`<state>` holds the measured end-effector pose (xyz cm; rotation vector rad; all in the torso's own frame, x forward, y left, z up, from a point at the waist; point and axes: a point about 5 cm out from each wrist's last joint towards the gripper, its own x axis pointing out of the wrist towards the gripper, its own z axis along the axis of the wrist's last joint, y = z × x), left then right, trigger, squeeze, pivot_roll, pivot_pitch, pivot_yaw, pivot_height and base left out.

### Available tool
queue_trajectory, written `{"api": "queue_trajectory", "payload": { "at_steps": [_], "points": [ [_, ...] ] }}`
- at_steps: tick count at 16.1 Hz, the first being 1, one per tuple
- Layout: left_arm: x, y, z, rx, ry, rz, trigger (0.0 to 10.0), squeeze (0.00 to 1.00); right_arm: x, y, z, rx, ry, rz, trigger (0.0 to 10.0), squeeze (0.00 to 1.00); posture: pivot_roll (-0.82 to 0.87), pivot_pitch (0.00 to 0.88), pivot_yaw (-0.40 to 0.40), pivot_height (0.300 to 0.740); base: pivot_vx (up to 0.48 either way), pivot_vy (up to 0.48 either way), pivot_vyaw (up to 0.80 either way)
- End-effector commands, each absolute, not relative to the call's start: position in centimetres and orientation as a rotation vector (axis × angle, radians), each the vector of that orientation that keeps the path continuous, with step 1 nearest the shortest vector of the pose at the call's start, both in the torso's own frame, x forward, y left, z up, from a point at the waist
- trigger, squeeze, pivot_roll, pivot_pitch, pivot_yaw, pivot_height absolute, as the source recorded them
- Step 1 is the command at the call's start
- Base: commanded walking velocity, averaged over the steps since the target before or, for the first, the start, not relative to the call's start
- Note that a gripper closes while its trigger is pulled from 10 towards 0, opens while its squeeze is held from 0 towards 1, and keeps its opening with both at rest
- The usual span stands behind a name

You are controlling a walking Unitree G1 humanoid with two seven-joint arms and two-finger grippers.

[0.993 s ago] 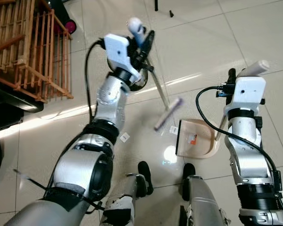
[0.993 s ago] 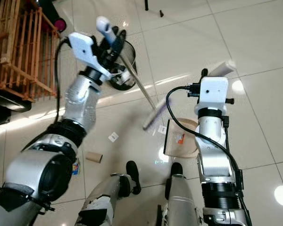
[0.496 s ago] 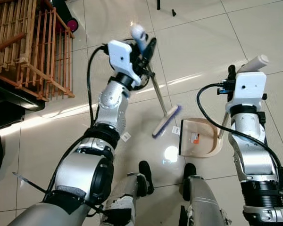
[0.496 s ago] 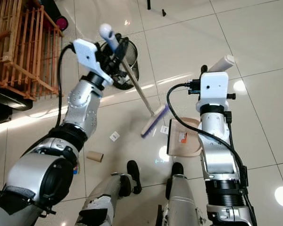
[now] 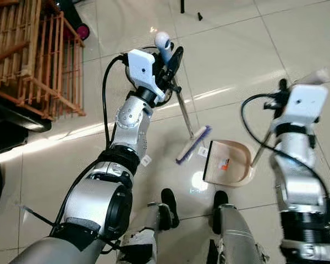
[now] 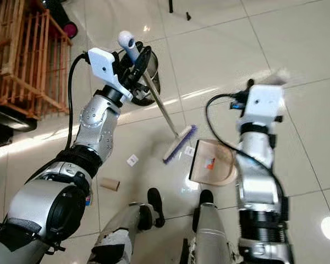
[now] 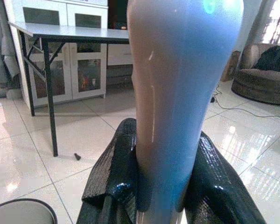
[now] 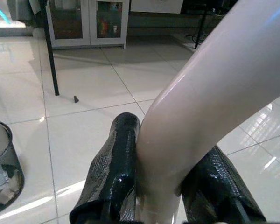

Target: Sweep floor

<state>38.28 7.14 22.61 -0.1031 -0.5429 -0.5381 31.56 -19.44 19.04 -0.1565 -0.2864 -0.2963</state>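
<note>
Both grippers clamped | left gripper (image 7: pixel 161 186) on broom (image 6: pixel 179 144) handle | right gripper (image 8: pixel 161 186) on dustpan (image 5: pixel 226 163) handle | brush beside pan

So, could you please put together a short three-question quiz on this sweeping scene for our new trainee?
1. True or false: the left end effector is shut on the broom.
2. What does the right end effector hold? A) dustpan handle B) cardboard roll C) black bin
3. Fill in: the broom head lies beside the open mouth of the ______.

Key: 1 true. 2 A, the dustpan handle. 3 dustpan.
</note>
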Motion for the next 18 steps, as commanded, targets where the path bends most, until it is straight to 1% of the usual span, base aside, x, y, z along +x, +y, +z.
{"api": "queue_trajectory", "payload": {
  "at_steps": [1,3,5,8,9,12,15,17,18],
  "points": [
    [38.4,7.9,22.8,-0.109,-0.557,-0.505,10.0,0.0,31.6,-17.7,16.4,-0.121,-0.179,-0.244,10.0,0.0,0.02,0.402,0.223,0.74,0.0,0.0,0.0],
    [38.6,8.4,23.3,-0.103,-0.569,-0.497,10.0,0.0,31.9,-15.8,16.8,-0.091,-0.199,-0.208,10.0,0.0,0.03,0.39,0.227,0.74,0.0,0.0,0.0],
    [38.6,8.6,23.4,-0.1,-0.57,-0.494,10.0,0.0,32.0,-15.7,17.1,-0.079,-0.21,-0.209,10.0,0.0,0.02,0.386,0.227,0.74,0.0,0.0,0.0],
    [38.7,9.4,23.6,-0.093,-0.583,-0.477,10.0,0.0,32.2,-16.7,19.3,-0.084,-0.27,-0.228,10.0,0.0,0.01,0.368,0.221,0.74,0.0,0.0,0.0],
    [38.7,9.4,23.6,-0.09,-0.584,-0.475,10.0,0.0,32.2,-17.1,19.8,-0.119,-0.283,-0.224,10.0,0.0,0.01,0.364,0.219,0.74,0.0,0.0,0.0],
    [38.7,9.6,23.6,-0.084,-0.588,-0.471,10.0,0.0,32.2,-18.0,21.0,-0.14,-0.312,-0.23,10.0,0.0,0.01,0.367,0.217,0.74,0.0,0.0,0.0],
    [38.7,9.9,23.8,-0.065,-0.596,-0.459,10.0,0.0,31.8,-19.3,23.2,-0.184,-0.379,-0.24,10.0,0.0,0.01,0.374,0.216,0.74,0.0,0.0,0.0],
    [38.7,10.0,23.6,-0.035,-0.59,-0.46,10.0,0.0,31.8,-19.6,23.2,-0.216,-0.383,-0.236,10.0,0.0,0.01,0.377,0.217,0.74,0.0,0.0,0.0],
    [38.6,9.8,23.3,0.006,-0.584,-0.48,10.0,0.0,31.9,-19.6,22.7,-0.25,-0.374,-0.225,10.0,0.0,0.01,0.382,0.217,0.74,0.0,0.0,0.0]
  ]
}}
